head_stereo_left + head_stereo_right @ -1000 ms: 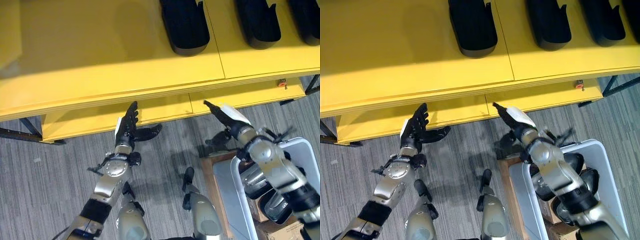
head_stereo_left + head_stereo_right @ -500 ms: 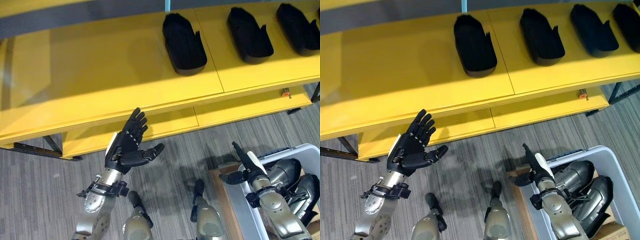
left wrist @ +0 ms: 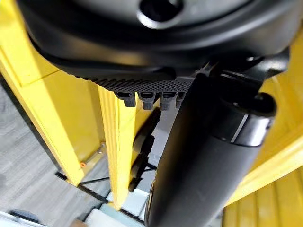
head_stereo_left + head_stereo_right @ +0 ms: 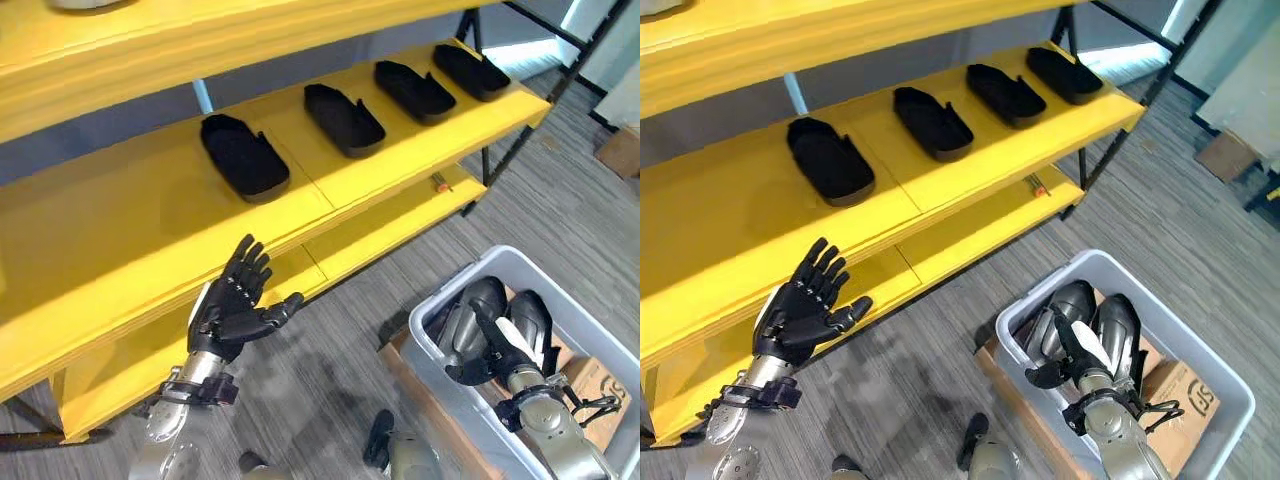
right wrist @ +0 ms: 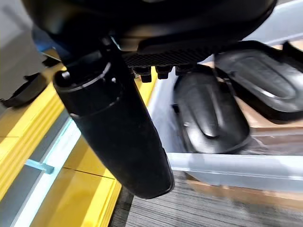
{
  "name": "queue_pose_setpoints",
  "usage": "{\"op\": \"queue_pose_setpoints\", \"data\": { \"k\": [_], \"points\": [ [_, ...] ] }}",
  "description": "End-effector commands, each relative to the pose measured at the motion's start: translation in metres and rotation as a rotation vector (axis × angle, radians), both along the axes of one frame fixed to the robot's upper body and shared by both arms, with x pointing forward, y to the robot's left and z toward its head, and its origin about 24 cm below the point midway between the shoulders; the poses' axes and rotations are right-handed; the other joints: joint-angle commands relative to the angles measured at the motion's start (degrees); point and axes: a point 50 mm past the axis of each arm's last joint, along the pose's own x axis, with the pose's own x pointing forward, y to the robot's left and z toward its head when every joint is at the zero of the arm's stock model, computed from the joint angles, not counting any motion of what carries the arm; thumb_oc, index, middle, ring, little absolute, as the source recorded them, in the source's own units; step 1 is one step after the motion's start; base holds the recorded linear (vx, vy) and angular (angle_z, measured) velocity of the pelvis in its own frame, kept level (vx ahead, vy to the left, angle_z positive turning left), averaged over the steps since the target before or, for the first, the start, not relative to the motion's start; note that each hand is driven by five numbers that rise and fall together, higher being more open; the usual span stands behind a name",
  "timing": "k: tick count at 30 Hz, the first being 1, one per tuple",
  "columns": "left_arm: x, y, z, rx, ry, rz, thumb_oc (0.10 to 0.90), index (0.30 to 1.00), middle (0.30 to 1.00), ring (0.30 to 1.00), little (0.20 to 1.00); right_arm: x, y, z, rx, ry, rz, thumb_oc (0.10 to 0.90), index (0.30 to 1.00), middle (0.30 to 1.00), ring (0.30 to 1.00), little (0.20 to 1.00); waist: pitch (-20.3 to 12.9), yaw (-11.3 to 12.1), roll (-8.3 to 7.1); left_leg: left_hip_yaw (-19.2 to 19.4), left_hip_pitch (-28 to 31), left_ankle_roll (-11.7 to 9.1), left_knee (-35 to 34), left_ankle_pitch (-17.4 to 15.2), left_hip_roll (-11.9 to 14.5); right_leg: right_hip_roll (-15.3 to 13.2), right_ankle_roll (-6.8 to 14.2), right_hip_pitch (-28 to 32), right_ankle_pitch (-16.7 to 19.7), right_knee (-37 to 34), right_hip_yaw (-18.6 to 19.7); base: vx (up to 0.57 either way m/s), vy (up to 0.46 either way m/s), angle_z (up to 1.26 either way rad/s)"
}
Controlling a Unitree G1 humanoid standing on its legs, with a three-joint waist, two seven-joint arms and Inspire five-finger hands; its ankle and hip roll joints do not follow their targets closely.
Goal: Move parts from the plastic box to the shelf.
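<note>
Several black moulded parts (image 4: pixel 243 157) lie in a row on the middle board of the yellow shelf (image 4: pixel 120 230). The grey plastic box (image 4: pixel 1160 300) stands on the floor at the right, with dark glossy parts (image 4: pixel 1065 310) inside, also seen in the right wrist view as parts (image 5: pixel 208 113). My right hand (image 4: pixel 1077 352) hovers over the box's near end, fingers straight, thumb out, holding nothing. My left hand (image 4: pixel 235 305) is raised before the shelf's front edge, fingers spread, empty. The left wrist view has the shelf edge (image 3: pixel 113 137) past the thumb.
A cardboard box (image 4: pixel 1180 385) lies under the plastic box. The shelf's black metal frame (image 4: pixel 520 130) rises at the right end. A lower yellow board (image 4: pixel 400 215) juts out near the floor. Another carton (image 4: pixel 620 150) stands at the far right.
The camera has swung, so the whole scene has shifted. My right hand has moved from the shelf's edge to above the box. My left hand has risen with its fingers spread.
</note>
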Motion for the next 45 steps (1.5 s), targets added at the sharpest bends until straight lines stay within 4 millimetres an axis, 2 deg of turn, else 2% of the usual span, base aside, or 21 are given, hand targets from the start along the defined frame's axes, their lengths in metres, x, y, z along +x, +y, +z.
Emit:
{"op": "queue_pose_setpoints", "data": {
  "k": [1,4,8,9,13,17,22,25,28,30,31,33,35,36,37,38,39,40,41,43,45],
  "points": [
    [-0.002,-0.008,0.042,-0.056,-0.264,-0.059,0.9,1.0,1.0,1.0,1.0,0.022,-0.017,0.049,-0.131,-0.213,-0.037,0.9,1.0,1.0,1.0,1.0,-2.6,0.0,-0.9,-2.6,-8.6,1.7,-1.9,2.3,-3.2,-0.4,3.5,13.4,-2.6,-6.2,-1.1,0.0,-0.175,-0.39],
    [-0.004,-0.007,0.04,-0.053,-0.239,-0.082,0.9,1.0,1.0,1.0,1.0,0.014,-0.038,0.059,-0.2,-0.229,-0.091,0.9,1.0,1.0,1.0,1.0,-2.0,-1.3,-1.3,-2.7,-8.1,0.8,-2.8,3.8,-2.3,0.8,2.9,11.9,-2.2,-6.2,-0.3,0.0,-0.196,-0.44],
    [-0.003,-0.008,0.039,-0.047,-0.22,-0.094,0.9,1.0,1.0,1.0,1.0,0.011,-0.053,0.068,-0.247,-0.259,-0.139,0.9,1.0,1.0,1.0,1.0,-1.8,-2.9,-1.57,-2.0,-7.4,-0.2,-3.5,5.3,-1.6,1.9,2.3,10.3,-2.0,-6.1,1.0,0.02,-0.119,-0.3],
    [-0.001,-0.011,0.04,-0.032,-0.221,-0.097,0.9,1.0,1.0,1.0,1.0,0.009,-0.061,0.071,-0.267,-0.266,-0.175,0.9,1.0,1.0,1.0,1.0,-1.7,-4.1,-1.61,-1.6,-7.1,-0.7,-3.7,6.3,-1.1,2.4,2.0,9.3,-1.9,-6.1,1.7,0.02,-0.147,-0.34],
    [0.006,-0.015,0.046,-0.038,-0.231,-0.094,0.9,1.0,1.0,1.0,1.0,0.006,-0.068,0.072,-0.294,-0.271,-0.222,0.9,1.0,1.0,1.0,1.0,-1.5,-6.0,-1.56,-0.4,-6.6,-1.3,-4.0,7.0,-0.1,3.3,1.5,7.2,-2.2,-5.3,2.8,0.0,-0.099,-0.61],
    [0.016,-0.024,0.054,-0.03,-0.243,-0.067,0.9,1.0,1.0,1.0,1.0,0.0,-0.077,0.073,-0.339,-0.288,-0.252,0.9,1.0,1.0,1.0,1.0,-1.2,-9.0,-1.37,0.9,-6.0,-2.0,-3.2,7.8,1.8,4.6,0.2,3.8,-3.8,-2.1,4.3,0.01,-0.115,-0.5],
    [0.025,-0.033,0.057,-0.021,-0.25,-0.058,0.9,1.0,1.0,1.0,1.0,0.005,-0.079,0.082,-0.428,-0.31,-0.197,0.9,1.0,1.0,1.0,1.0,-0.7,-10.6,-0.85,0.7,-5.8,-3.2,-3.3,9.8,3.9,6.1,-1.2,0.4,-6.1,2.3,5.9,0.01,-0.191,-0.51],
    [0.033,-0.044,0.069,0.022,-0.299,-0.101,0.9,1.0,1.0,1.0,1.0,0.02,-0.077,0.108,-0.521,-0.406,-0.14,0.9,1.0,1.0,1.0,1.0,0.0,-11.5,-0.65,-0.4,-6.2,-3.6,-5.0,10.6,4.6,6.6,-1.4,-2.9,-7.6,5.5,7.3,-0.08,-0.267,-0.15],
    [0.038,-0.051,0.072,0.019,-0.303,-0.127,0.9,1.0,1.0,1.0,1.0,0.031,-0.073,0.123,-0.536,-0.454,-0.11,0.9,1.0,1.0,1.0,1.0,0.3,-11.5,-0.5,-1.3,-6.4,-4.5,-4.9,11.3,4.8,6.6,-1.3,-3.4,-7.2,4.5,7.1,-0.04,-0.209,-0.03],
    [0.04,-0.057,0.071,0.021,-0.292,-0.148,0.9,1.0,1.0,1.0,1.0,0.037,-0.067,0.126,-0.526,-0.459,-0.087,0.9,1.0,1.0,1.0,1.0,0.5,-11.5,-0.34,-2.0,-6.2,-5.6,-4.1,13.3,5.2,7.3,-1.5,-3.2,-6.4,2.9,7.5,0.02,-0.133,-0.07],
    [0.04,-0.062,0.068,0.026,-0.285,-0.171,0.9,1.0,1.0,1.0,1.0,0.042,-0.061,0.126,-0.519,-0.463,-0.07,0.9,1.0,1.0,1.0,1.0,0.6,-11.2,-0.2,-3.5,-6.1,-5.4,-2.8,12.6,4.4,7.8,-1.9,-3.0,-6.1,2.0,8.2,0.03,-0.074,-0.32],
    [0.036,-0.064,0.057,0.037,-0.249,-0.164,0.9,1.0,1.0,1.0,1.0,0.047,-0.054,0.121,-0.496,-0.457,-0.036,0.9,1.0,1.0,1.0,1.0,0.3,-10.4,0.22,-7.1,-6.0,-3.1,-0.2,7.6,-0.2,8.1,-2.4,-2.5,-5.6,0.7,9.7,0.04,-0.057,-0.39],
    [0.031,-0.06,0.05,0.034,-0.229,-0.148,0.9,1.0,1.0,1.0,1.0,0.046,-0.048,0.114,-0.476,-0.444,-0.009,0.9,1.0,1.0,1.0,1.0,0.0,-8.6,0.69,-13.9,-8.4,-0.5,4.1,3.0,-6.8,9.1,-2.6,-1.0,-4.5,-2.2,12.4,0.08,-0.039,-0.3],
    [0.028,-0.056,0.047,0.026,-0.215,-0.138,0.9,1.0,1.0,1.0,1.0,0.043,-0.046,0.11,-0.464,-0.434,0.005,0.9,1.0,1.0,1.0,1.0,-0.3,-7.8,0.82,-17.3,-9.7,1.2,4.4,0.5,-10.3,9.3,-2.0,-0.5,-3.5,-3.2,13.8,0.07,0.025,-0.73],
    [0.023,-0.05,0.043,-0.007,-0.195,-0.125,0.9,1.0,1.0,1.0,1.0,0.04,-0.044,0.105,-0.449,-0.421,0.017,0.9,1.0,1.0,1.0,1.0,-0.8,-6.2,0.93,-20.6,-10.9,4.2,2.2,-1.5,-15.6,9.6,-1.1,-0.5,-0.7,-4.8,15.6,0.09,0.075,-0.65],
    [0.02,-0.046,0.042,-0.007,-0.187,-0.116,0.9,1.0,1.0,1.0,1.0,0.039,-0.042,0.101,-0.438,-0.412,0.024,0.9,1.0,1.0,1.0,1.0,-1.0,-5.3,1.14,-22.8,-10.9,5.3,-0.4,-3.0,-18.3,9.9,-0.2,-0.3,0.0,-5.3,16.6,0.08,0.064,-0.33],
    [0.019,-0.045,0.041,-0.006,-0.184,-0.112,0.9,1.0,1.0,1.0,1.0,0.038,-0.041,0.099,-0.434,-0.408,0.028,0.9,1.0,1.0,1.0,1.0,-1.1,-5.0,1.18,-23.5,-10.8,5.5,-1.2,-2.9,-19.1,10.1,0.1,0.0,0.2,-5.6,17.0,0.21,0.063,-0.58],
    [0.014,-0.037,0.039,0.003,-0.17,-0.108,0.9,1.0,1.0,1.0,1.0,0.036,-0.036,0.088,-0.406,-0.395,0.026,0.9,1.0,1.0,1.0,1.0,-1.6,-2.5,1.07,-28.0,-13.0,6.3,-3.8,-1.6,-22.9,11.0,0.6,1.6,1.5,-7.6,19.5,0.22,0.048,-0.83],
    [0.011,-0.033,0.036,-0.001,-0.158,-0.097,0.9,1.0,1.0,1.0,1.0,0.036,-0.032,0.085,-0.402,-0.396,0.042,0.9,1.0,1.0,1.0,1.0,-1.6,-1.2,0.57,-30.9,-15.0,6.3,-2.4,-1.2,-24.0,11.0,0.5,3.0,1.7,-8.4,21.0,0.19,0.039,-1.34],
    [0.009,-0.03,0.034,0.005,-0.149,-0.097,0.9,1.0,1.0,1.0,1.0,0.037,-0.029,0.082,-0.391,-0.394,0.056,0.9,1.0,1.0,1.0,1.0,-2.4,-0.1,0.08,-31.9,-15.8,6.7,-1.7,-1.3,-24.6,10.9,0.5,4.1,2.0,-9.8,21.9,0.1,0.081,-1.46],
    [0.007,-0.025,0.027,0.028,-0.134,-0.096,0.9,1.0,1.0,1.0,1.0,0.036,-0.024,0.077,-0.353,-0.356,0.069,0.9,1.0,1.0,1.0,1.0,-4.9,0.5,0.13,-31.8,-13.0,7.4,-5.7,-0.8,-24.6,11.2,0.9,5.2,2.4,-11.8,21.9,0.14,0.179,-0.66]
  ]
}}
